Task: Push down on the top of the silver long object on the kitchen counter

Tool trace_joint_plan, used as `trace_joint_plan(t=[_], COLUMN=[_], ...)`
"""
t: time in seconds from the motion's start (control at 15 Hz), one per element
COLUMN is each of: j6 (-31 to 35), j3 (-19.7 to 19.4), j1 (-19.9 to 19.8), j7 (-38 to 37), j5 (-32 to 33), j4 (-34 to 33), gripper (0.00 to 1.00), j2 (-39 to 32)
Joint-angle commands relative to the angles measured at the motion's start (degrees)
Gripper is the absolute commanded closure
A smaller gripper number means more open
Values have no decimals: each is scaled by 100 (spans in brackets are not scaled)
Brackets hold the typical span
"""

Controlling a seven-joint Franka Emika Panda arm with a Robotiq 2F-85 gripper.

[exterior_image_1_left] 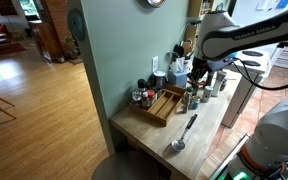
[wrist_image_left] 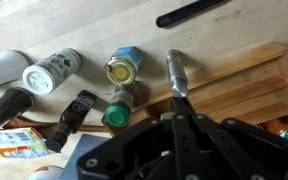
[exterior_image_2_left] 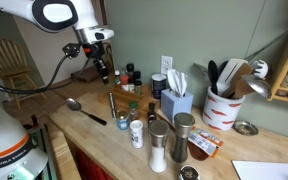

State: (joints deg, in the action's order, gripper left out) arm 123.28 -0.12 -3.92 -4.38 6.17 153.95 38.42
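Observation:
A slim silver long object (wrist_image_left: 174, 68) stands at the edge of a wooden tray (wrist_image_left: 244, 80) on the pale wood kitchen counter (wrist_image_left: 84, 30). In the wrist view my gripper (wrist_image_left: 178, 100) has its fingers closed together, with the tips right at the near end of the silver object. I cannot tell whether they touch it. In both exterior views the gripper (exterior_image_1_left: 196, 72) (exterior_image_2_left: 102, 64) hangs over the counter (exterior_image_1_left: 209, 135) (exterior_image_2_left: 94, 130), near the tray (exterior_image_1_left: 164, 105) (exterior_image_2_left: 119, 100).
A black-handled silver spoon (exterior_image_2_left: 84, 110) (exterior_image_1_left: 184, 132) lies on the counter in front of the tray. A green-capped bottle (wrist_image_left: 117, 112), a yellow-lidded jar (wrist_image_left: 121, 68) and a white-capped shaker (wrist_image_left: 49, 72) stand beside the silver object. Two tall shakers (exterior_image_2_left: 182, 135), a blue box (exterior_image_2_left: 174, 103) and a utensil crock (exterior_image_2_left: 224, 105) stand further along.

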Motion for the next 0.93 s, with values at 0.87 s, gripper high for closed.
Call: trace_joint_plan(t=[0.87], j6=[597], j3=[-61], j1=[56], j7=[116], j5=[-93], j4=[225], gripper=[100], j2=[-371])
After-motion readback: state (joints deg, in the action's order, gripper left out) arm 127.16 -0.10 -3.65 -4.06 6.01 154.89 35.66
